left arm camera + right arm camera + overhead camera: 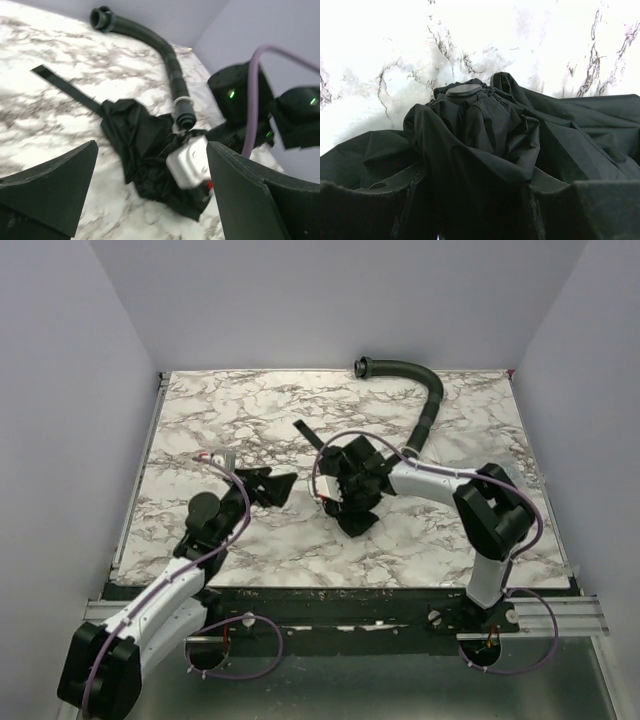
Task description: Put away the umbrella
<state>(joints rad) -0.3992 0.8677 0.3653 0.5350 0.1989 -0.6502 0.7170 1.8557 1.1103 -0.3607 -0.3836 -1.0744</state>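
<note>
The right fingers [600,210] are clamped on the bunched black fabric of the umbrella [480,135], which lies on the marble desk [240,410] between and ahead of them, while the left fingers [50,190] stand wide apart, the umbrella ahead of them, untouched.

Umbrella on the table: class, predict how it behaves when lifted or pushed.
The umbrella probably flops: its cloth lies crumpled and loose. It should bunch rather than roll, being a lumpy bundle with a trailing strap.
</note>
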